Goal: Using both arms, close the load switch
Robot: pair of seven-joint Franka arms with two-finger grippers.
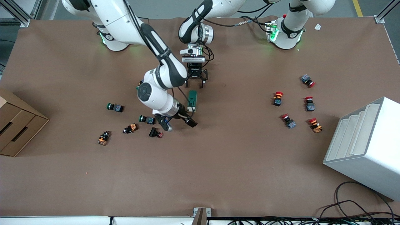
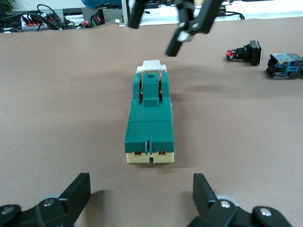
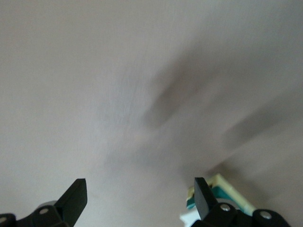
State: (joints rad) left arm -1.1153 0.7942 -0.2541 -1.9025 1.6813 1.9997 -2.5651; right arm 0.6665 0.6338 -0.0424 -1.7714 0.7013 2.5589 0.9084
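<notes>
Centrally on the brown table (image 1: pixel 218 162) lay the load switch (image 1: pixel 192 100), a dark green block resting flat and gripped by neither arm; in the left wrist view the switch (image 2: pixel 150 120) showed a cream base at the end nearest that camera and a white piece at its other end. The left gripper (image 1: pixel 196 83) hung with its fingers apart just beside the switch's end farther from the front camera, not touching it; its fingers (image 2: pixel 80 191) framed the switch from that wrist camera. The right gripper (image 1: pixel 178 120) hovered low by the switch's nearer end, fingers spread and holding nothing; one corner of the switch (image 3: pixel 222 189) peeked beside a fingertip (image 3: pixel 201 191) in the blurred right wrist view. Close around the right gripper lay several push buttons: a green-capped one (image 1: pixel 147 119) and a black one (image 1: pixel 155 133) just beside it, an orange one (image 1: pixel 130 128) near; red-capped buttons (image 1: pixel 277 98) sat well apart toward the left arm's end, near a white rack (image 1: pixel 365 147); a cardboard box (image 1: pixel 15 125) stood at the right arm's end.
</notes>
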